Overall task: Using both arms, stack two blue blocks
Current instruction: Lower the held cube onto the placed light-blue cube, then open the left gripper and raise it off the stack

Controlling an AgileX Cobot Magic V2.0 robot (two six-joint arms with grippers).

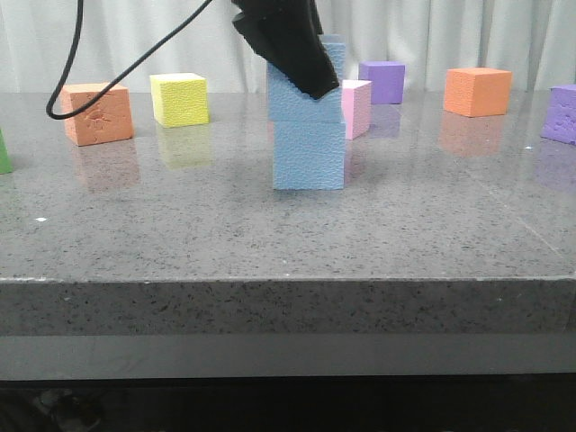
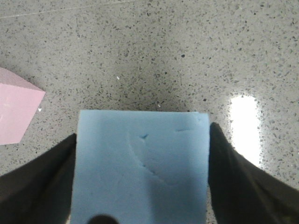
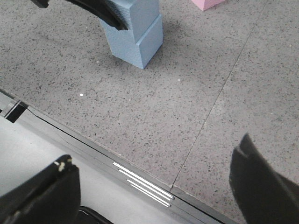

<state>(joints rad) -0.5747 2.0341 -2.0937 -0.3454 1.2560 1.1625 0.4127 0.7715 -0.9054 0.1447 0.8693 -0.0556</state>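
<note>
Two sky-blue blocks stand stacked in the middle of the table. The lower blue block [image 1: 309,155] rests on the table and the upper blue block [image 1: 297,106] sits on it, slightly offset. My left gripper [image 1: 304,63] comes down from above and is opening to let go of the upper block [image 2: 140,163], with a dark finger [image 2: 42,182] at each side. The stack also shows in the right wrist view, upper block [image 3: 142,11] on the lower block [image 3: 135,42]. My right gripper [image 3: 149,186] is open and empty, over the table's front edge, well away from the stack.
A pink cube [image 1: 356,108] stands just behind and right of the stack. An orange cube [image 1: 98,113] and a yellow cube [image 1: 180,99] are at the back left. A purple cube [image 1: 382,81], an orange cube [image 1: 477,91] and another purple cube [image 1: 562,114] are at the back right.
</note>
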